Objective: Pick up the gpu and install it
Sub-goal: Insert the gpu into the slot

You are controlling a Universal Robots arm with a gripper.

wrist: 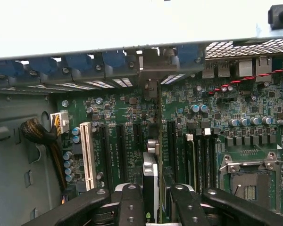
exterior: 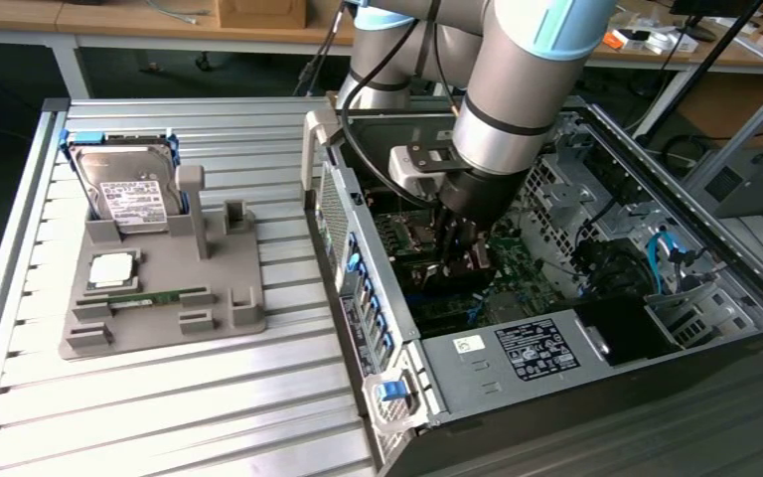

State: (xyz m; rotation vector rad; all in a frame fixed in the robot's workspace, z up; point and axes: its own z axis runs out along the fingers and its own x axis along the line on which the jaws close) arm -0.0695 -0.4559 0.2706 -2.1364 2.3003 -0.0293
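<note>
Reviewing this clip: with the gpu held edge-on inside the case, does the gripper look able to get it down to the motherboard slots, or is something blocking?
Probably yes. The gripper holds the gpu upright above the motherboard, its jaws closed on it. The slots below look unoccupied, and the orange cable bundle sits off to one side.

A silvery worktop (exterior: 156, 397) of ribbed aluminium slats carries two things directly. Toward the exterior view's left lies a flat grey plastic fixture tray (exterior: 163, 298) with upright posts and slots. To the exterior view's right, just beside the tray, lies an open dark metal computer case (exterior: 515, 358) on its side, reaching past the worktop's right edge.
</note>
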